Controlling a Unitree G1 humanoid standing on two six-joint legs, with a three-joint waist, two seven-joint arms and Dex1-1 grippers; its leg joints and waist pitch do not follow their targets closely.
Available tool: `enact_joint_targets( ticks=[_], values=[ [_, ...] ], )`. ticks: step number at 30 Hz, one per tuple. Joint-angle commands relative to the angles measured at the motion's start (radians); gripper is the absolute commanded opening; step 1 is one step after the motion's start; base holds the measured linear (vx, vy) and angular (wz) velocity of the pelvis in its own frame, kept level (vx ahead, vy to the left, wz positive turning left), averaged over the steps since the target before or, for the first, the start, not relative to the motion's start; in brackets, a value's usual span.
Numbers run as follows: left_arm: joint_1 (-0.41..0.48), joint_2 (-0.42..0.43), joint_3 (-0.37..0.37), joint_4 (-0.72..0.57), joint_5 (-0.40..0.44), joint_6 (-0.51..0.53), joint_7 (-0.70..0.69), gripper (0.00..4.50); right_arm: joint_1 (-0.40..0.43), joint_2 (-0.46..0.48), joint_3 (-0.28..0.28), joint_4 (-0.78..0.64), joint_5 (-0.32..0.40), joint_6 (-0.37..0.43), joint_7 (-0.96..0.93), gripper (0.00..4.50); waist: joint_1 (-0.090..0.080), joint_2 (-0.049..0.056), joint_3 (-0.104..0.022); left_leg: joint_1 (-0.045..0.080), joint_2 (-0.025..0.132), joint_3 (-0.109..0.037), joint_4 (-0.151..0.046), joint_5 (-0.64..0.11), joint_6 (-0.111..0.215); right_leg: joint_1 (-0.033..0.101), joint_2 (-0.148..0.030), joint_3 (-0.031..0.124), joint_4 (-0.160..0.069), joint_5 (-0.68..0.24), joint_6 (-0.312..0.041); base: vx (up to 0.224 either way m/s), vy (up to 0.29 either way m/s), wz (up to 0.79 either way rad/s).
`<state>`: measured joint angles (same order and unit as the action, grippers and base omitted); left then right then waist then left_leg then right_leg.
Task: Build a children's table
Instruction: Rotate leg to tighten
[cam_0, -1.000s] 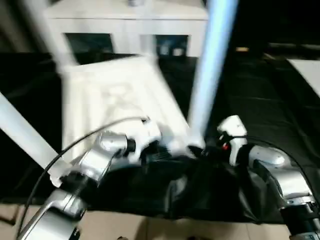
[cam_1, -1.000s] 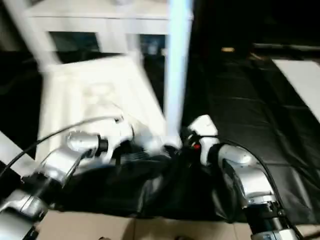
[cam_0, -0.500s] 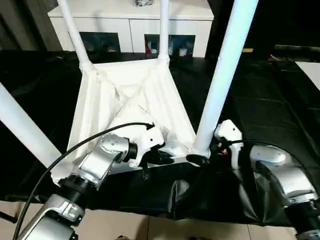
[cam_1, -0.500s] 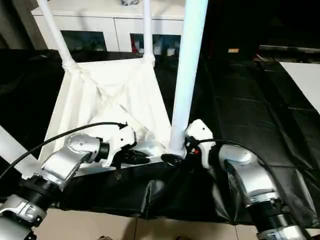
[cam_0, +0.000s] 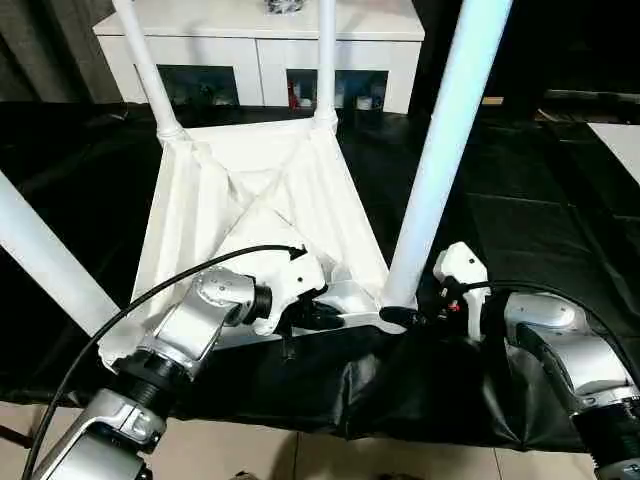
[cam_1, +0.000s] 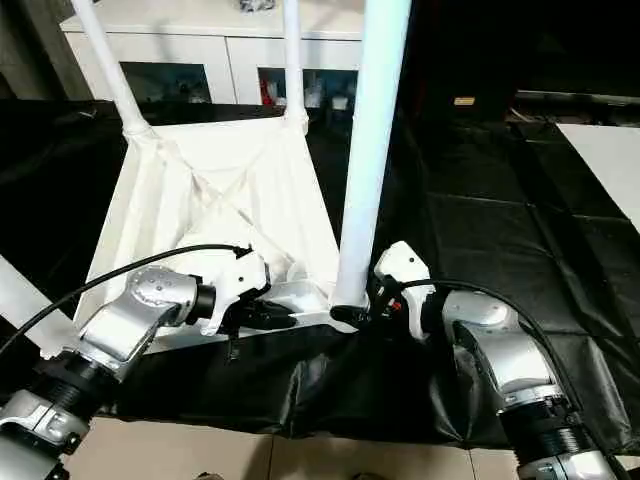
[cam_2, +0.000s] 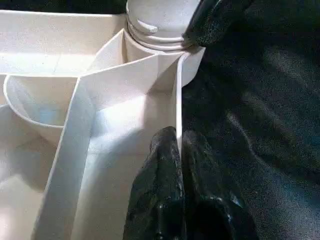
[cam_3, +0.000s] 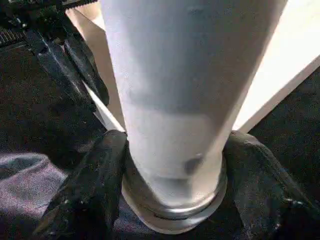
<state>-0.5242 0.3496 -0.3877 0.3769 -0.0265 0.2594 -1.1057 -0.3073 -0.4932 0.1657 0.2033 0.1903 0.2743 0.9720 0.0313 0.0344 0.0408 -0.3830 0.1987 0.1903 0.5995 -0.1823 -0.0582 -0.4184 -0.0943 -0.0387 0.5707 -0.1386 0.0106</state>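
The right gripper (cam_3: 170, 200) slid lower, clamping the leg (cam_0: 440, 160); left gripper (cam_2: 177, 165) pinched the top's (cam_0: 250, 200) rim.

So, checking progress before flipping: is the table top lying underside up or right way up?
Underside up: the table top shows its ribs, and the legs rise from its corners.

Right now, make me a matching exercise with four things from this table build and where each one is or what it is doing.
Things
1. left gripper
2. right gripper
3. table top
4. white cabinet

Places or states
A. lying upside down on the black cloth, ribbed side up
B. fingers on either side of the near right leg's base
C. standing behind the work, with glass-fronted compartments
D. fingers pinching the table top's near edge wall

Pairs: 1-D, 2-B, 3-A, 4-C
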Motion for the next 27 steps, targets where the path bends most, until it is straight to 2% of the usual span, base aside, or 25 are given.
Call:
enact_joint_targets(
  ticks=[1,5,7,9,11,12,13,14,16,17,18,19,20,21,22,23,24,25,26,27],
  values=[
    [0.004,0.006,0.007,-0.029,-0.013,0.011,-0.014,0.00,0.010,-0.002,-0.001,0.003,0.009,-0.004,0.021,2.67,-0.002,-0.012,-0.066,0.017,0.021,-0.004,-0.073,-0.226,0.064,0.052,-0.028,0.018,-0.049,-0.232,-0.236,0.000,0.000,0.00],
    [0.007,0.001,0.006,-0.031,-0.016,0.017,-0.012,0.00,0.008,0.016,-0.004,0.021,0.005,-0.005,-0.005,2.61,-0.002,-0.012,-0.066,0.017,0.021,-0.004,-0.073,-0.224,0.065,0.052,-0.028,0.018,-0.048,-0.231,-0.239,0.000,0.000,0.00],
    [0.005,-0.022,0.009,-0.020,-0.011,0.027,0.020,0.00,0.004,0.054,0.004,0.058,-0.031,0.009,-0.087,2.60,-0.004,-0.014,-0.065,0.016,0.021,-0.003,-0.072,-0.226,0.062,0.051,-0.028,0.019,-0.049,-0.243,-0.236,0.000,0.000,0.00],
    [-0.004,-0.045,0.009,0.000,0.003,0.031,0.060,0.00,0.007,0.083,0.014,0.079,-0.058,0.017,-0.145,2.60,-0.009,-0.013,-0.060,0.013,0.019,-0.005,-0.077,-0.259,0.046,0.049,-0.028,0.017,-0.054,-0.302,-0.221,0.000,0.000,0.00],
    [-0.010,-0.059,0.007,0.014,0.014,0.035,0.088,0.00,0.010,0.101,0.020,0.084,-0.069,0.024,-0.175,2.59,-0.018,-0.017,-0.056,0.021,0.017,-0.008,-0.079,-0.339,0.017,0.042,-0.028,0.016,-0.068,-0.429,-0.178,0.000,0.000,0.00],
    [-0.038,-0.106,0.015,0.062,0.037,0.048,0.174,0.00,0.002,0.159,0.012,0.114,-0.096,0.045,-0.291,2.59,-0.026,-0.017,-0.051,0.022,0.014,-0.010,-0.082,-0.373,0.005,0.038,-0.025,0.012,-0.074,-0.477,-0.159,0.000,0.000,0.00],
    [-0.048,-0.121,0.019,0.078,0.044,0.053,0.201,0.00,-0.002,0.178,0.008,0.125,-0.105,0.052,-0.331,2.59,-0.030,-0.016,-0.047,0.025,0.012,-0.010,-0.082,-0.402,-0.002,0.033,-0.023,0.010,-0.080,-0.520,-0.146,0.000,0.000,0.00],
    [-0.069,-0.153,0.031,0.112,0.052,0.065,0.258,0.00,-0.013,0.219,-0.009,0.149,-0.119,0.066,-0.419,2.59,-0.036,-0.017,-0.045,0.030,0.010,-0.011,-0.080,-0.429,-0.009,0.027,-0.023,0.008,-0.086,-0.567,-0.131,0.000,0.000,0.00],
    [-0.103,-0.200,0.056,0.165,0.058,0.094,0.345,0.00,-0.034,0.282,-0.049,0.183,-0.129,0.093,-0.553,2.59,-0.051,-0.022,-0.045,0.030,0.001,-0.024,-0.077,-0.468,-0.024,0.030,-0.027,-0.008,-0.105,-0.704,-0.062,-0.028,0.001,-0.02],
    [-0.129,-0.232,0.077,0.207,0.064,0.108,0.422,0.00,-0.049,0.324,-0.081,0.207,-0.133,0.104,-0.649,2.59,-0.059,-0.016,-0.046,0.035,-0.001,-0.028,-0.075,-0.476,-0.024,0.025,-0.028,-0.013,-0.113,-0.723,-0.049,-0.053,0.010,-0.05],
    [-0.129,-0.232,0.077,0.207,0.064,0.108,0.422,0.00,-0.049,0.324,-0.081,0.207,-0.133,0.104,-0.649,2.59,-0.063,-0.013,-0.044,0.039,-0.002,-0.031,-0.074,-0.491,-0.023,0.021,-0.026,-0.017,-0.119,-0.731,-0.048,-0.052,0.014,-0.01],
    [-0.177,-0.283,0.100,0.291,0.080,0.099,0.541,0.00,-0.084,0.404,-0.150,0.262,-0.108,0.111,-0.802,2.59,-0.076,-0.006,-0.041,0.042,-0.004,-0.038,-0.075,-0.531,-0.020,0.021,-0.022,-0.032,-0.131,-0.738,-0.040,-0.079,0.027,-0.05],
    [-0.189,-0.294,0.104,0.313,0.084,0.091,0.570,0.00,-0.095,0.427,-0.173,0.279,-0.094,0.109,-0.840,2.59,-0.086,-0.003,-0.043,0.042,-0.002,-0.046,-0.078,-0.563,-0.018,0.033,-0.022,-0.052,-0.139,-0.721,-0.034,-0.052,0.021,-0.04],
    [-0.198,-0.303,0.107,0.330,0.088,0.083,0.593,0.00,-0.105,0.445,-0.192,0.294,-0.081,0.108,-0.870,2.59,-0.086,0.002,-0.046,0.048,0.002,-0.051,-0.080,-0.577,-0.018,0.040,-0.024,-0.061,-0.139,-0.692,-0.035,0.000,0.000,0.00],
    [-0.211,-0.311,0.103,0.354,0.099,0.071,0.607,0.00,-0.123,0.467,-0.209,0.318,-0.074,0.103,-0.907,2.58,-0.091,0.011,-0.045,0.045,0.007,-0.055,-0.092,-0.600,-0.008,0.052,-0.024,-0.067,-0.140,-0.631,-0.045,0.000,0.000,0.00],
    [-0.219,-0.316,0.099,0.368,0.107,0.062,0.614,0.00,-0.135,0.479,-0.217,0.333,-0.071,0.099,-0.927,2.58,-0.093,0.017,-0.040,0.049,0.012,-0.056,-0.099,-0.633,-0.007,0.050,-0.023,-0.073,-0.143,-0.601,-0.056,-0.021,0.061,0.02],
    [-0.220,-0.316,0.099,0.370,0.108,0.061,0.615,0.00,-0.137,0.480,-0.218,0.335,-0.071,0.098,-0.928,2.58,-0.110,0.018,-0.037,0.046,0.021,-0.064,-0.111,-0.699,-0.015,0.064,-0.025,-0.085,-0.133,-0.545,-0.067,0.000,0.000,0.00],
    [-0.235,-0.316,0.087,0.395,0.128,0.032,0.620,0.00,-0.166,0.495,-0.226,0.367,-0.067,0.079,-0.933,2.58,-0.109,0.023,-0.034,0.042,0.025,-0.066,-0.122,-0.734,-0.021,0.071,-0.029,-0.082,-0.125,-0.513,-0.076,0.000,0.000,0.00],
    [-0.236,-0.316,0.086,0.396,0.130,0.030,0.619,0.00,-0.168,0.495,-0.226,0.370,-0.067,0.078,-0.931,2.58,-0.118,0.017,-0.031,0.054,0.019,-0.062,-0.116,-0.756,-0.025,0.062,-0.033,-0.088,-0.133,-0.539,-0.081,0.000,0.000,0.00],
    [-0.238,-0.309,0.078,0.401,0.141,0.014,0.613,0.00,-0.180,0.490,-0.212,0.377,-0.082,0.068,-0.919,2.58,-0.120,0.016,-0.029,0.061,0.014,-0.059,-0.111,-0.759,-0.025,0.055,-0.033,-0.093,-0.142,-0.571,-0.077,0.000,0.000,0.00]
  ],
)
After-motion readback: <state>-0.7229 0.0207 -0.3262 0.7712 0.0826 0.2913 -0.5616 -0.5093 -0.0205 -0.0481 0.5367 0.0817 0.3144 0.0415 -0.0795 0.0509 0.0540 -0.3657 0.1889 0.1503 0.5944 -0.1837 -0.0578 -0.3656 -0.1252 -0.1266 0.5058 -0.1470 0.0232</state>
